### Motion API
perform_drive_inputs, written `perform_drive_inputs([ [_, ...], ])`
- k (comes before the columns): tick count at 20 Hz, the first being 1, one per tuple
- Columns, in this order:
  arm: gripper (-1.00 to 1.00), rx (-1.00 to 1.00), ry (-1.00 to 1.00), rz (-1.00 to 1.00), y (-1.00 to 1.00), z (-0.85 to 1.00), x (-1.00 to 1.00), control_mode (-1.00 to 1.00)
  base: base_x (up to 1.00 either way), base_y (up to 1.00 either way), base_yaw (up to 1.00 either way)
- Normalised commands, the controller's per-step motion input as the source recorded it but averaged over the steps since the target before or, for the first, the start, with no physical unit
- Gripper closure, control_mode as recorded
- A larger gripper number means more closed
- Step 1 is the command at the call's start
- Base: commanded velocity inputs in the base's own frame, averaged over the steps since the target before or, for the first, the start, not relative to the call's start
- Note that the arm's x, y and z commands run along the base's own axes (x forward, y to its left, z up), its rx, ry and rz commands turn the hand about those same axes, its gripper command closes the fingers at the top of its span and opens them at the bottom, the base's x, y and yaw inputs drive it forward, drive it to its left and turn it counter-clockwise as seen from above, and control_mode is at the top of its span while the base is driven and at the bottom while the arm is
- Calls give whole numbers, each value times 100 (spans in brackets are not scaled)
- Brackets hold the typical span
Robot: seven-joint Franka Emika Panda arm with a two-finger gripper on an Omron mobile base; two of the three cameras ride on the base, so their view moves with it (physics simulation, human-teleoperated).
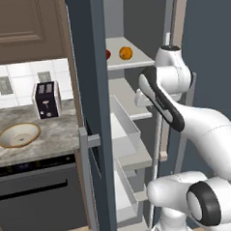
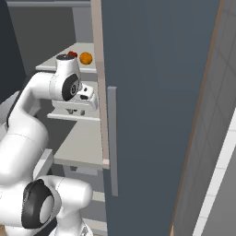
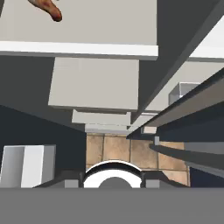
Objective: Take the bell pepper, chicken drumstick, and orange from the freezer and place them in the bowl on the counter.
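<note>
On the left, the shallow round beige bowl with a tan-gold rim (image 1: 19,134) sits on the grey-and-beige marbled stone bench (image 1: 55,135), with bare stone around it and a dark slotted toaster (image 1: 47,99) farther back. To the right stands the tall slate-grey freezer (image 1: 92,90), door open, pale shelves stacked with narrow gaps between them. On the upper shelf the glossy red bell pepper (image 1: 108,54) lies just left of the round bright-orange fruit (image 1: 125,53). The golden-brown chicken drumstick (image 3: 49,8) lies on a pale shelf at the far edge of the hand view. The tool (image 2: 85,99) hangs one shelf below the orange, apart from all three; whether its jaws are open I cannot tell.
</note>
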Motion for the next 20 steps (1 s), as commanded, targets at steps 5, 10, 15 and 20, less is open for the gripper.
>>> perform_drive_inputs([
  [5,-100,0,0,0,0,0,-33,-100,0,0,0],
  [10,-100,0,0,0,-9,0,-89,-100,0,0,0],
  [15,-100,0,0,0,-10,0,-95,-100,0,0,0],
  [20,-100,0,0,0,-8,2,-79,-100,0,0,0],
])
